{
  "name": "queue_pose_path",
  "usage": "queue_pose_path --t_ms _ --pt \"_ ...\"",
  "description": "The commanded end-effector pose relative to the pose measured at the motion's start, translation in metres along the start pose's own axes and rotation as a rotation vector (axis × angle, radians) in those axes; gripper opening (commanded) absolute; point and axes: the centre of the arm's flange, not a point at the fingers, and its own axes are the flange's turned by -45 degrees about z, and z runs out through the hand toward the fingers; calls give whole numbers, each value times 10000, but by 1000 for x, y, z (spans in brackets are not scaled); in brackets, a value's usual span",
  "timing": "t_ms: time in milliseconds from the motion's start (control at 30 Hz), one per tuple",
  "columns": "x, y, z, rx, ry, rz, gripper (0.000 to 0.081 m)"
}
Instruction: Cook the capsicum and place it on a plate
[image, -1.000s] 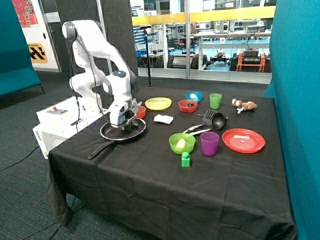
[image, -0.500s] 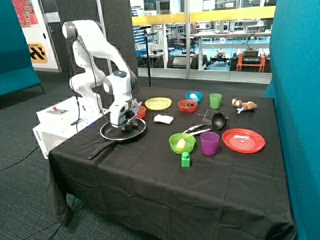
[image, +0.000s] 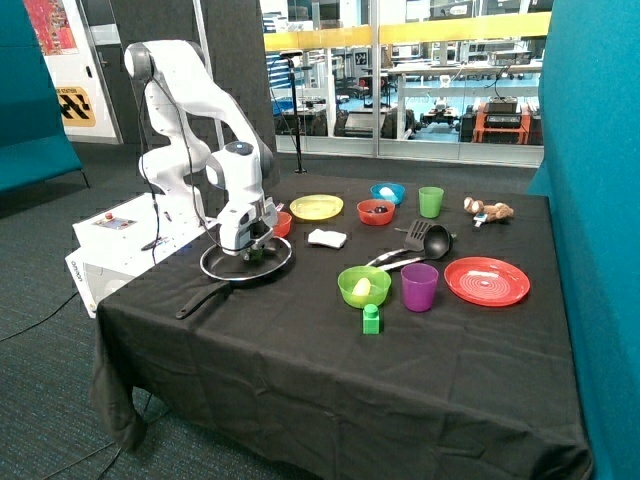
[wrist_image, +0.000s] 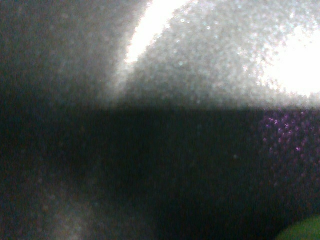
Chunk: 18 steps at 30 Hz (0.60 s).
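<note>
My gripper (image: 248, 252) is down inside the black frying pan (image: 215, 270), which sits near the table's edge beside the robot base, and it hides what lies under it. The wrist view is pressed close to the pan's dark surface. It shows only a small green edge (wrist_image: 306, 231) in one corner, perhaps the capsicum. A yellow plate (image: 316, 207) lies just behind the pan. A red plate (image: 487, 281) lies at the far side of the table.
A green bowl (image: 363, 285), a purple cup (image: 419, 287) and a small green block (image: 371, 319) stand mid-table. A black ladle and spatula (image: 425, 238), a red bowl (image: 375, 211), a blue bowl (image: 388, 192), a green cup (image: 431, 201) and a white item (image: 327, 238) lie behind them.
</note>
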Motion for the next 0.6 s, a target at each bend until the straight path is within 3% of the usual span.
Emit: queue_pose_path --t_ms 0,467,567 --pt "-1 -3 -1 -37 14 -17 779" --pt "-2 1 0 -36 14 92 795" --pt "0 -7 -2 -37 13 -260 791"
